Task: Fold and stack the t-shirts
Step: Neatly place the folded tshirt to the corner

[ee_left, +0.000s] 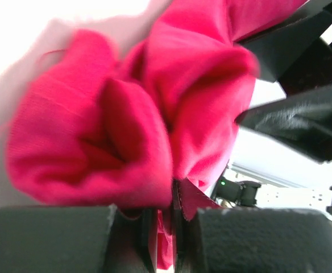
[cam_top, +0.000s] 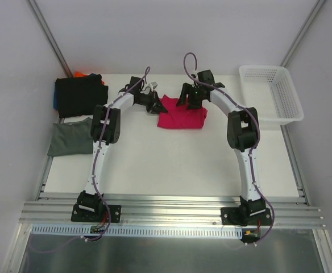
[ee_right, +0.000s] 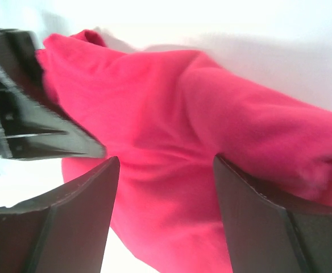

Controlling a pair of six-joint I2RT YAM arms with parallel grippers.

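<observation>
A crimson-pink t-shirt (cam_top: 181,118) lies partly folded at the back middle of the table. My left gripper (cam_top: 156,107) is at its left edge, shut on a pinch of the pink cloth (ee_left: 166,227) that bunches up in front of the left wrist camera. My right gripper (cam_top: 193,101) hovers over the shirt's far right part, its fingers (ee_right: 69,222) spread wide with pink fabric (ee_right: 171,170) below and between them, not clamped. At the far left a black folded t-shirt (cam_top: 78,95) lies on blue and orange ones, and a grey-green folded t-shirt (cam_top: 69,138) lies in front.
A white plastic mesh basket (cam_top: 271,94) stands at the back right of the table. A metal rail (cam_top: 171,207) with both arm bases runs along the near edge. Grey walls close in the left and right sides.
</observation>
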